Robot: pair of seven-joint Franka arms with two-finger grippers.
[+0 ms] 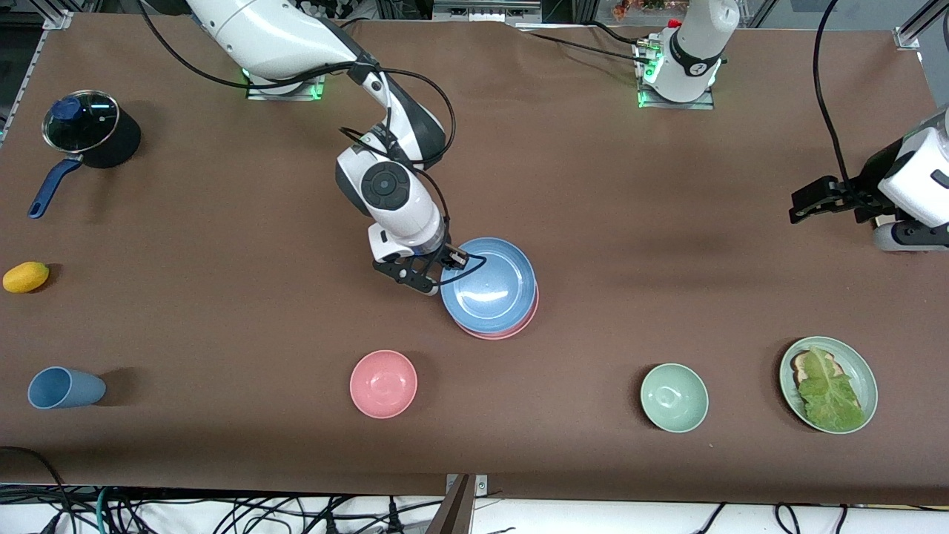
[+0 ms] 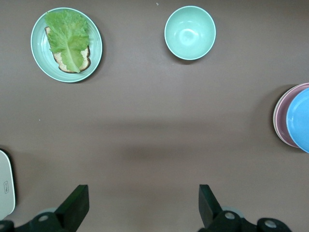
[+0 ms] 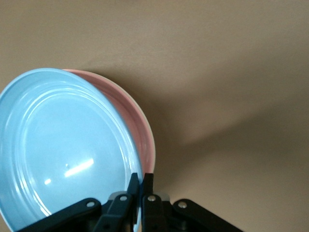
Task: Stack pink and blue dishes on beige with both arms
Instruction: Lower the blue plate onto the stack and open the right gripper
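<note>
My right gripper (image 1: 437,279) (image 3: 141,180) is shut on the rim of the sky-blue plate (image 1: 485,285) (image 3: 63,150), on the edge toward the right arm's end of the table. That plate lies a little off-centre over the pale pink plate (image 1: 511,328) (image 3: 140,125) at mid-table. A thin pale edge shows under the pink rim; otherwise the beige plate is hidden. Over the left arm's end of the table my left gripper (image 1: 799,208) (image 2: 142,200) hangs open with nothing between its fingers. In the left wrist view the blue plate (image 2: 300,118) and pink plate (image 2: 282,116) show at the edge.
Nearer the front camera stand a pink bowl (image 1: 383,383), a mint bowl (image 1: 674,397) (image 2: 189,32), a green plate with lettuce (image 1: 860,374) (image 2: 41,53) and a tipped blue cup (image 1: 63,388). A lidded pot (image 1: 89,130) and a yellow fruit (image 1: 26,277) sit at the right arm's end.
</note>
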